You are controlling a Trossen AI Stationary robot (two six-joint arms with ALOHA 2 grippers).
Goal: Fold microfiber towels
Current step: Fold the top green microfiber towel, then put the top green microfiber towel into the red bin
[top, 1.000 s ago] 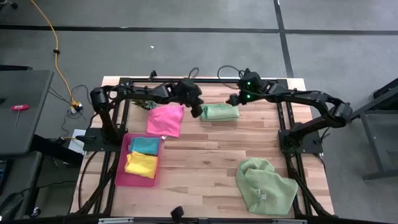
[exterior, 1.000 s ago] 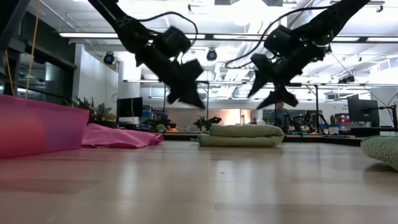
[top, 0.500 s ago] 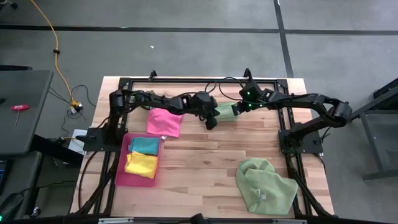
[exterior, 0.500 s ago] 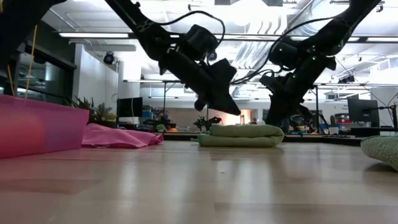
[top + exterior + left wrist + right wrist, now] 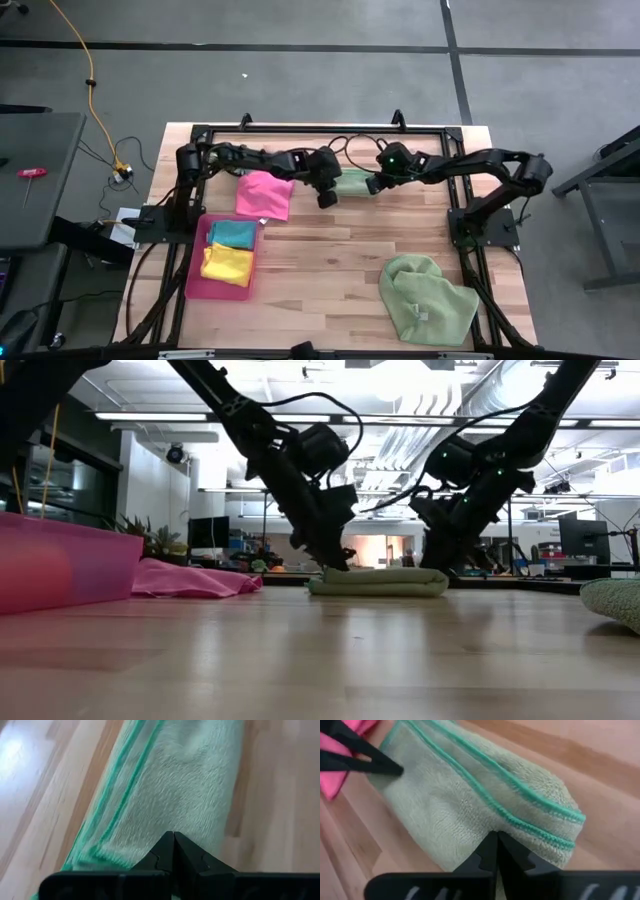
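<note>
A folded pale green towel (image 5: 352, 183) lies flat on the table near its far edge. My left gripper (image 5: 326, 198) is shut and rests on the towel's left end (image 5: 335, 572). My right gripper (image 5: 376, 184) is shut on top of its right end (image 5: 435, 572). A hot pink towel (image 5: 265, 193) lies spread to the left of them. A teal towel (image 5: 232, 234) and a yellow towel (image 5: 228, 264) lie folded in the pink tray (image 5: 195, 270). Another pale green towel (image 5: 428, 298) lies crumpled at the near right. My left gripper presses its shut fingertips (image 5: 173, 842) down on the top layer of the folded towel (image 5: 165, 805) near its left end, slanting down from the left. The towel lies flat on the table under them. My right gripper presses its shut fingertips (image 5: 496, 842) down on the towel's top layer (image 5: 465, 815) near the right end, just inside the teal-stitched edges (image 5: 535, 827). It slants down from the right.
The black frame rail (image 5: 320, 128) runs along the far edge behind both arms. A small green plant (image 5: 150, 540) stands at the far left. Bare wood (image 5: 320, 260) lies between the tray and the crumpled towel.
Both grippers have come down and toward the near edge onto the folded pale green towel. My right gripper has shut on the way. The towel has been pressed flatter and lies lower than before.
</note>
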